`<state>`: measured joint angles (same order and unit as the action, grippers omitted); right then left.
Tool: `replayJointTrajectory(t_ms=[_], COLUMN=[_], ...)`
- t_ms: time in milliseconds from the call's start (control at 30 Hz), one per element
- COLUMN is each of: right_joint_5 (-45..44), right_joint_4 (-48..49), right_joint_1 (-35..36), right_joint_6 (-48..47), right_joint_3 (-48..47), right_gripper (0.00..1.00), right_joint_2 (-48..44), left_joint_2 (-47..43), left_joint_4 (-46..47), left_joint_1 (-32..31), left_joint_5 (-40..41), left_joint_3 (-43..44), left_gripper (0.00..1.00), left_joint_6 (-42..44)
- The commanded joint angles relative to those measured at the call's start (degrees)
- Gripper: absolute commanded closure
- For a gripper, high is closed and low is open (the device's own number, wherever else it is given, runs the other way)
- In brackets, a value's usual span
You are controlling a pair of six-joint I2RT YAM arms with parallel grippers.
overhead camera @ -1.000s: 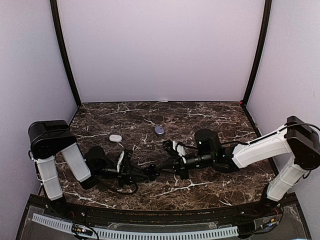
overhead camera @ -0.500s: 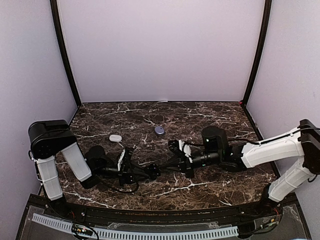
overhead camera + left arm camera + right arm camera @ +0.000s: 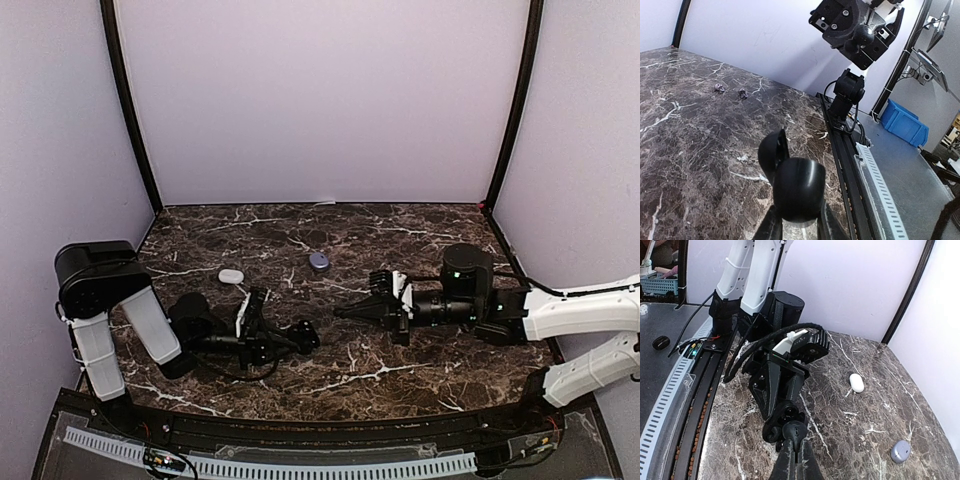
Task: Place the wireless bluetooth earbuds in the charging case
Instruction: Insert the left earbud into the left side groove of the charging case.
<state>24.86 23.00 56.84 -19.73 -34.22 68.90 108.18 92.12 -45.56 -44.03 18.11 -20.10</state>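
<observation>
Left tool [image 3: 797, 227] grips one black case [image 3: 796, 187]; two cases [image 3: 231, 275] [image 3: 319, 261] lie loose.

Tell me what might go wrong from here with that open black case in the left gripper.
1. The left gripper pinches the black case only at its lower end, lid open; a push from the right gripper may tilt or slip it.
2. The right gripper is shut; whether it holds a bud cannot be told, so it may arrive empty.
3. Two small buds lie loose on the table; a low arm might scatter them.
</observation>
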Motion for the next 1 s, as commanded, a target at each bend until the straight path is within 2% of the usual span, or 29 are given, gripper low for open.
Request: replayJointTrajectory(t_ms=[0,100,233,433,600,767,967], right_joint_5=[-0.7,-1.0,-2.3,-3.6,-6.7,-5.0,-6.2], right_joint_4=[4.3,7.0,5.7,1.8,6.8,6.9,7.7], right_joint_1=[-0.4,-0.4,-0.3,0.5,2.5,3.2,3.7], right_joint_6=[-0.3,1.1,2.1,-4.5,-14.2,-30.6,-40.7], right_joint_3=[1.1,1.0,-1.4,-4.7,-2.0,0.1,0.0], right_gripper=[1.0,1.0,1.0,1.0,1.0,1.0,1.0], right_joint_2=[-1.6,-1.0,0.8,2.1,1.1,1.2,1.2], left_joint_2=[-3.3,-4.9,-7.6,-12.9,-16.5,-19.1,-20.8], left_joint_4=[11.3,8.1,2.3,-11.1,-23.5,-29.5,-38.6], left_joint_1=[-0.4,-0.7,-0.9,-1.1,-1.2,-1.1,-1.1], left_joint_5=[2.9,3.7,4.0,4.6,3.7,2.6,-0.4], left_joint_3=[-1.7,-2.0,-2.2,-0.7,2.2,3.3,6.6], left_gripper=[0.88,0.88,0.88,0.87,0.87,0.87,0.87], left_joint_6=[-4.1,-4.9,-6.7,-8.0,-8.5,-9.3,-11.1])
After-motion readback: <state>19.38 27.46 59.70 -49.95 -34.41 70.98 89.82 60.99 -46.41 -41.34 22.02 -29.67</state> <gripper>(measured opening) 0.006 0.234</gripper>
